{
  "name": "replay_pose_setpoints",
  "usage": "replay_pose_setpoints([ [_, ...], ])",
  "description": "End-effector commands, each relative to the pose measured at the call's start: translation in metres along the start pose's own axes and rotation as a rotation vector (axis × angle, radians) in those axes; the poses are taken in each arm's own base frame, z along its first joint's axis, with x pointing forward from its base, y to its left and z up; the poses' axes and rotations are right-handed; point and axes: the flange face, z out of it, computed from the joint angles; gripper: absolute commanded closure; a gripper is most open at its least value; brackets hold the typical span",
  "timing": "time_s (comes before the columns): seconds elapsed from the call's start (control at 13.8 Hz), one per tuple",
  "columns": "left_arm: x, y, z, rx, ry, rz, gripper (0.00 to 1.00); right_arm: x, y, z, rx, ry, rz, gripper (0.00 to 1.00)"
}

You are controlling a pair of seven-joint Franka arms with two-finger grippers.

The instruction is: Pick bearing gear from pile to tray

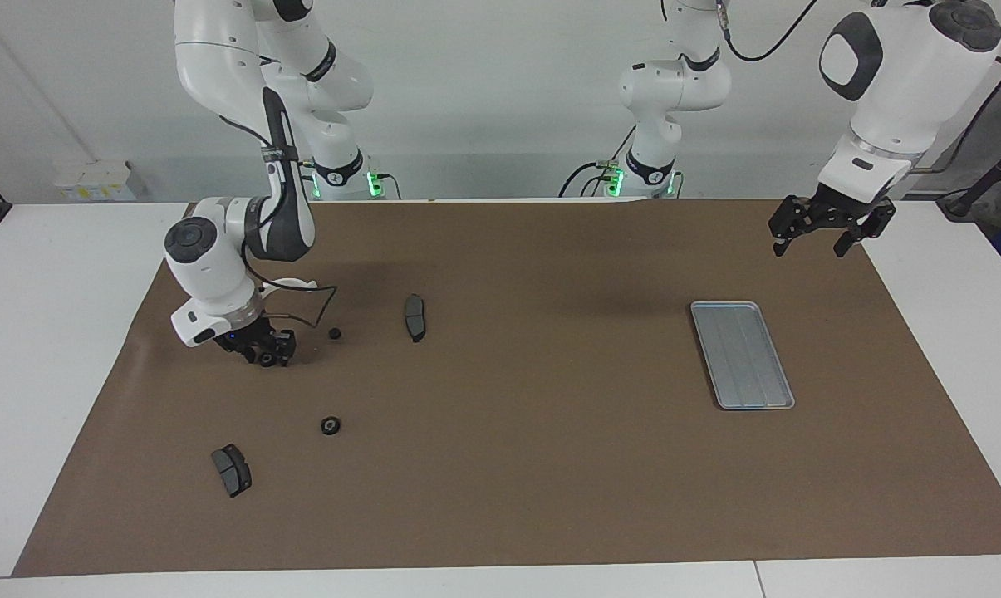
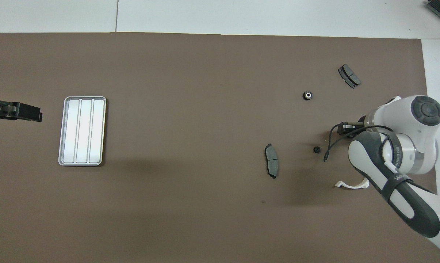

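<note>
The pile lies scattered toward the right arm's end of the mat. It has a black bearing gear (image 1: 329,426) (image 2: 307,95), a smaller black gear (image 1: 334,333) (image 2: 316,149), two dark brake pads (image 1: 415,317) (image 1: 232,469) and a white half-ring bracket (image 2: 351,184). My right gripper (image 1: 269,357) (image 2: 345,126) is low at the mat, beside the smaller gear, with a black round gear (image 1: 266,359) between its fingertips. The silver tray (image 1: 741,355) (image 2: 82,130) lies empty toward the left arm's end. My left gripper (image 1: 828,237) (image 2: 20,110) waits open, raised beside the tray.
A brown mat (image 1: 533,465) covers most of the white table. The right arm's forearm hangs over the bracket. The second brake pad (image 2: 349,76) lies farthest from the robots.
</note>
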Motion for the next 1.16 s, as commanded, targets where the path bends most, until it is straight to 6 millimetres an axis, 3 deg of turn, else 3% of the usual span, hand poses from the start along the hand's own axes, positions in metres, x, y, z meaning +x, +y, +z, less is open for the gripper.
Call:
replay_pose_setpoints([
  [0.0, -0.01, -0.003, -0.002, 0.017, 0.007, 0.003, 0.0, -0.001, 0.004, 0.003, 0.011, 0.016, -0.017, 0.9],
  [0.07, -0.01, -0.003, -0.002, 0.017, 0.007, 0.003, 0.0, 0.0, 0.001, 0.0, 0.011, 0.021, -0.017, 1.0],
  [0.29, -0.01, -0.003, -0.002, 0.017, 0.007, 0.003, 0.0, 0.005, -0.005, -0.015, 0.011, 0.035, -0.022, 1.0],
  [0.44, -0.01, -0.003, -0.002, 0.017, 0.007, 0.003, 0.0, 0.013, -0.024, -0.037, 0.013, 0.056, -0.047, 1.0],
  [0.65, -0.01, -0.003, -0.002, 0.017, 0.007, 0.003, 0.0, 0.017, -0.086, -0.057, 0.028, 0.084, -0.011, 1.0],
  [0.8, -0.01, -0.003, -0.002, 0.017, 0.007, 0.003, 0.0, 0.01, -0.132, -0.063, 0.042, 0.092, 0.016, 1.0],
  [0.87, -0.01, -0.003, -0.002, 0.017, 0.007, 0.003, 0.0, 0.005, -0.158, -0.065, 0.051, 0.103, 0.036, 1.0],
  [1.02, -0.01, -0.003, -0.002, 0.017, 0.007, 0.003, 0.0, -0.005, -0.229, -0.082, 0.08, 0.128, 0.079, 1.0],
  [1.09, -0.01, -0.003, -0.002, 0.017, 0.007, 0.003, 0.0, -0.005, -0.248, -0.081, 0.088, 0.129, 0.1, 1.0],
])
